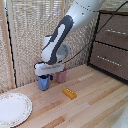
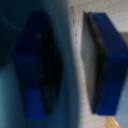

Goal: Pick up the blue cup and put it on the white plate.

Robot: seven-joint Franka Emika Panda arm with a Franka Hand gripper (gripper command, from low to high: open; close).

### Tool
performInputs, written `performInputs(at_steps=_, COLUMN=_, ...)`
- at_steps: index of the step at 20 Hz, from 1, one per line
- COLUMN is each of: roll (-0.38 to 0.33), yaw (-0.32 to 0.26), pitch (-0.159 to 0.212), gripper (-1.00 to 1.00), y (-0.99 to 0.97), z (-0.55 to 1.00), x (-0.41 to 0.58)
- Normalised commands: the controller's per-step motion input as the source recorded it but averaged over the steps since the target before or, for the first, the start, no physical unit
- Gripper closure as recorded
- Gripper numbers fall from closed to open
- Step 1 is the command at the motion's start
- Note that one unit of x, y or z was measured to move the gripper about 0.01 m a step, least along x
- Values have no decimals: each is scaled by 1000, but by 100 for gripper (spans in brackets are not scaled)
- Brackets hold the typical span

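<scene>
The blue cup (image 1: 44, 83) stands upright on the wooden table, just to the exterior view's left of the pink cup (image 1: 61, 76). My gripper (image 1: 45, 75) is lowered onto the blue cup's rim. In the wrist view the gripper (image 2: 73, 65) is open, its blue fingers (image 2: 106, 65) set apart, and a blurred pale-blue cup wall (image 2: 69, 35) runs between them. One finger looks to be inside the cup and the other outside, with a gap still showing. The white plate (image 1: 12, 109) lies at the front, on the exterior view's left.
A small orange block (image 1: 69, 93) lies on the table in front of the pink cup. A dark wooden dresser (image 1: 111, 44) stands on the exterior view's right. A pale woven screen stands behind the cups.
</scene>
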Motion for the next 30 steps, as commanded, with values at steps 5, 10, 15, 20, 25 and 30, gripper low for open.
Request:
performInputs(at_steps=5, roll=4, yaw=-15, pitch=61, gripper=100, y=100, z=577, x=4)
performInputs(at_steps=10, roll=17, yaw=0, pitch=113, gripper=100, y=198, z=905, x=86)
performInputs(at_steps=15, roll=38, yaw=14, pitch=135, gripper=100, y=358, z=827, x=151)
performInputs(at_steps=20, roll=54, yaw=16, pitch=144, gripper=100, y=645, z=697, x=222)
performInputs(at_steps=25, roll=17, yaw=0, pitch=80, gripper=100, y=886, z=454, x=235)
performInputs(at_steps=30, roll=-7, yaw=0, pitch=41, gripper=100, y=939, z=241, x=198)
